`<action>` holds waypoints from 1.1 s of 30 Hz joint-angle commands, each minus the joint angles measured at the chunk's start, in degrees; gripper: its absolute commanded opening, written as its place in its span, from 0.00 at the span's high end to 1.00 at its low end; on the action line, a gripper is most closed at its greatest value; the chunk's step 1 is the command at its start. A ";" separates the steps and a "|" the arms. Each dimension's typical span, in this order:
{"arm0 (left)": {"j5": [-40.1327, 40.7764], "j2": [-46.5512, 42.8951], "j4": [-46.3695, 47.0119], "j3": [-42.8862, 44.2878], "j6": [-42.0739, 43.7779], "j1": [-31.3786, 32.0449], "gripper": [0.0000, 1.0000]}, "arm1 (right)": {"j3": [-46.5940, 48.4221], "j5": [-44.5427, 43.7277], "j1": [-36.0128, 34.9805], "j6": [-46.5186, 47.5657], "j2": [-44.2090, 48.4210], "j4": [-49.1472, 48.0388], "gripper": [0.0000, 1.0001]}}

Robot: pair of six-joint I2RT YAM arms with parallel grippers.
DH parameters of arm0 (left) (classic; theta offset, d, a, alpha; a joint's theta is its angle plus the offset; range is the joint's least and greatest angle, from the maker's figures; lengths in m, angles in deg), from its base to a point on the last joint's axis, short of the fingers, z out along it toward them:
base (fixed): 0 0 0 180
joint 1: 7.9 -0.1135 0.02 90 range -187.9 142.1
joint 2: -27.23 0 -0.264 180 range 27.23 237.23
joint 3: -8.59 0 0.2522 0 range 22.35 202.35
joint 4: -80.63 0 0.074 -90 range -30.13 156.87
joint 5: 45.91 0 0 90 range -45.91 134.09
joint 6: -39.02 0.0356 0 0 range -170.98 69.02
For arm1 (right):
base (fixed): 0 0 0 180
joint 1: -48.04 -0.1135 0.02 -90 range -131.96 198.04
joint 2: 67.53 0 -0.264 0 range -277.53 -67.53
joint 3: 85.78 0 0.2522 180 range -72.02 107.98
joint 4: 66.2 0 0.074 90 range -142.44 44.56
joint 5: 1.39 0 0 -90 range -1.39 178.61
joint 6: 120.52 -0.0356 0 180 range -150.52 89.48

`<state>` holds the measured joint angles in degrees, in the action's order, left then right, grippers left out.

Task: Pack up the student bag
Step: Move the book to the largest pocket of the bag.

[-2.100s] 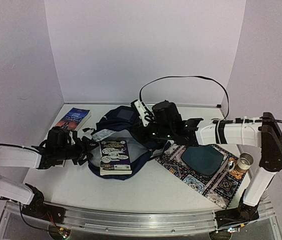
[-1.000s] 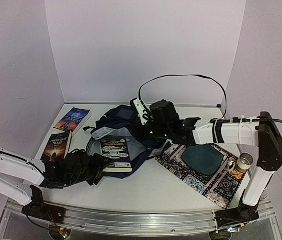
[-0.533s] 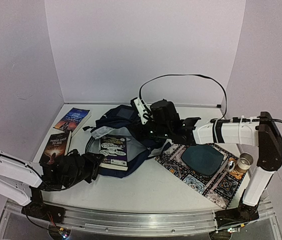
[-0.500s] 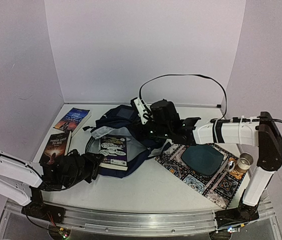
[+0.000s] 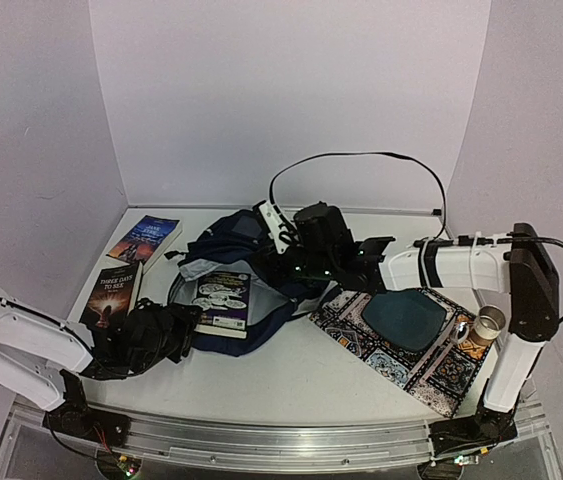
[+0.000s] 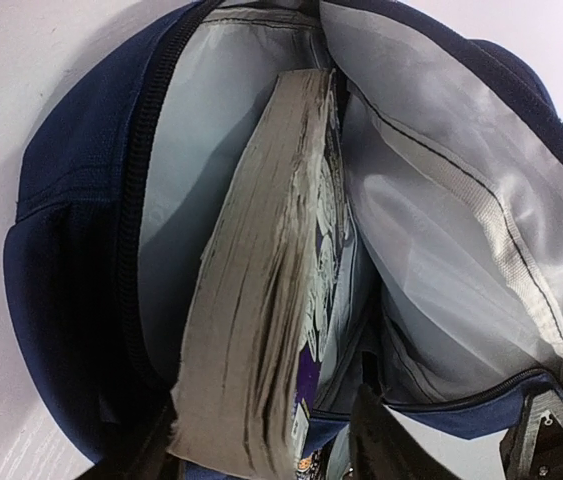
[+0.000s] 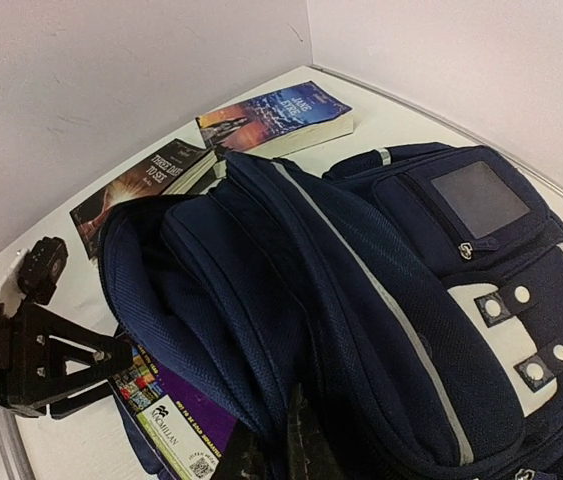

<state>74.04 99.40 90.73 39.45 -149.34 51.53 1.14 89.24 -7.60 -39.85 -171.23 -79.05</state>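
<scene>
Sliding deeper into the student bag (image 5: 226, 233), which lies open-mouthed on the table (image 5: 291, 385) between the two arms, is item one, a thick purple paperback (image 5: 223, 300): a couple of seconds back it lay flat across the opening; it now sits tilted, far end inside the pale lining. Left gripper (image 5: 183, 322): has swung down to the near edge of the bag and narrowed its jaws, which now straddle the book's near end and seem clamped on it, page edges between the fingers in the left wrist view. Right gripper (image 5: 286, 266): fingers pinched tight on the bag's dark upper fabric, holding the mouth up as before. Judged status: first book partly packed; two remain out. Item two, dark paperback (image 5: 113, 292), uncovered when the left arm dropped away, lying left of the bag; cover reads "THREE DAYS TO SEE". Item three, blue paperback (image 5: 146, 238), beyond it near the back wall; title too small to read surely. Purple paperback markings: white cartoon bubbles, a corner imprint ending "MILLAN", a square code beside it. Bag: no readable brand.
</scene>
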 commanded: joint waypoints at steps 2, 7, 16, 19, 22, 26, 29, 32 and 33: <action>0.51 1.90 3.77 1.45 -1.06 -0.93 0.42 | 5.66 4.08 -1.48 1.98 2.05 -9.86 1.00; 1.15 4.53 4.64 1.97 -1.92 -1.70 0.46 | 5.74 5.20 -1.83 2.34 2.24 -10.21 1.00; -1.68 0.71 7.32 1.64 3.02 -2.39 0.98 | 5.64 5.09 -2.16 7.10 3.33 -11.08 1.00; -2.54 -3.47 8.11 0.60 3.30 -2.39 1.00 | 4.71 2.25 -2.19 8.75 4.10 -13.53 1.00; -3.74 -7.42 8.87 0.08 4.01 -2.34 1.00 | 3.36 0.12 -2.16 11.20 5.09 -17.21 1.00; -5.91 -11.49 9.23 0.45 5.72 -2.21 1.00 | 2.89 -4.95 -2.12 13.23 5.26 -20.49 1.00; -6.49 -13.63 10.11 0.18 6.13 -2.12 1.00 | 1.74 -6.14 -2.09 14.77 5.59 -23.94 1.00; -6.57 -15.40 11.03 0.24 7.23 -2.02 1.00 | 0.41 -6.55 -2.10 15.81 6.19 -27.06 1.00; -6.54 -15.89 11.11 0.43 7.92 -2.03 1.00 | 0.03 -6.57 -2.10 16.33 6.35 -27.90 1.00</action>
<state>67.86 87.02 94.03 38.69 -144.38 49.22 0.78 83.70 -9.02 -27.16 -171.25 -88.02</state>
